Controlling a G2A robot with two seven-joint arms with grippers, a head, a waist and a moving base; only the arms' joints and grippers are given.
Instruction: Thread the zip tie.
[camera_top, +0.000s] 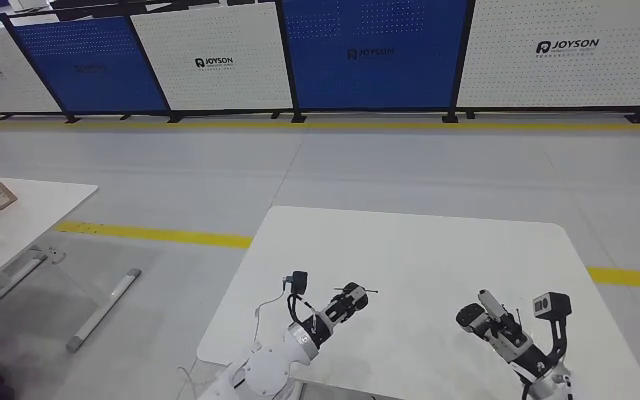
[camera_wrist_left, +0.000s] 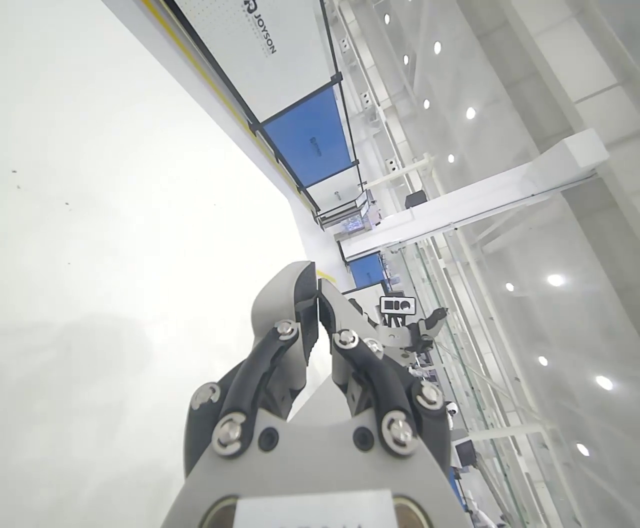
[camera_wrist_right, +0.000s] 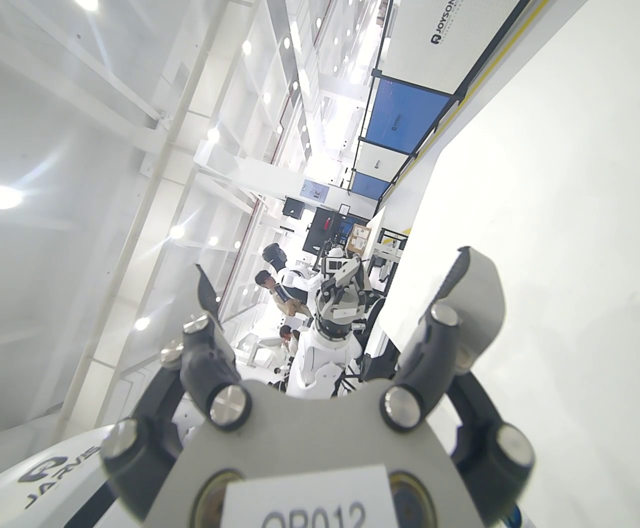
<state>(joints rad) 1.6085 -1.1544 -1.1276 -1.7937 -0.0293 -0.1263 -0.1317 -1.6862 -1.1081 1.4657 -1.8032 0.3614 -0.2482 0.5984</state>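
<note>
The left pincer, a grey metal claw with black ribbed pads, is pressed fully closed with what looks like the zip tie between its pads. It hovers over the white rectangular table at the lower middle of the top view, which looks like a ready pose. The right pincer, of the same make, stands spread wide and empty at the lower right and faces its partner, probably so that it can take a strap end. The zip tie appears to be in the left pincer alone, so threading seems not yet begun.
</note>
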